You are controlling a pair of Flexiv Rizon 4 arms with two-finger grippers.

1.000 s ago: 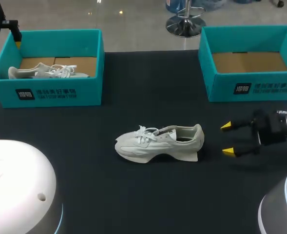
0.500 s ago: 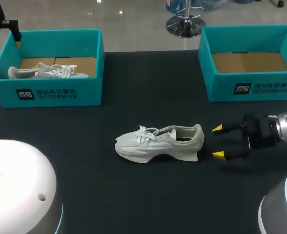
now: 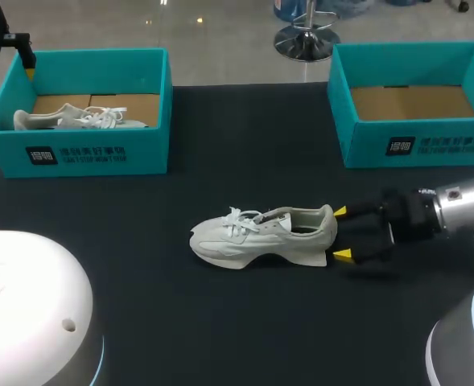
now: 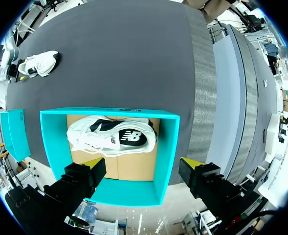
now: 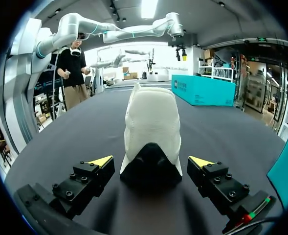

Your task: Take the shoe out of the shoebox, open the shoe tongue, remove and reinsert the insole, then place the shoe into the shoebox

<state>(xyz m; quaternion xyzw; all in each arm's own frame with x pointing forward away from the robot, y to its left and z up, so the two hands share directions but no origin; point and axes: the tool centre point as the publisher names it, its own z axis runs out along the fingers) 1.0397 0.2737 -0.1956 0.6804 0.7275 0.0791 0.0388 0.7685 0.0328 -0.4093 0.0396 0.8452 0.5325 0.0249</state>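
A white shoe (image 3: 261, 235) stands on its sole in the middle of the black table, toe to the left, heel to the right. My right gripper (image 3: 341, 233) is at the heel, open, one yellow tip on each side of it. In the right wrist view the shoe's heel (image 5: 151, 132) stands between the open fingers (image 5: 99, 160) with a gap on either side. My left gripper (image 4: 143, 166) hangs open above the far rim of the left teal shoebox (image 4: 168, 147), which holds a second white shoe (image 4: 112, 137). In the head view the left gripper (image 3: 29, 60) shows only at the box's back left corner.
The left shoebox (image 3: 84, 153) stands at the back left. An empty teal shoebox (image 3: 414, 145) stands at the back right, its cardboard floor bare. White rounded robot bases fill the front left (image 3: 27, 305) and front right (image 3: 462, 346) corners.
My right gripper has moved left along the table, from well clear of the shoe until its open tips flank the heel. The shoe and the left arm have not moved.
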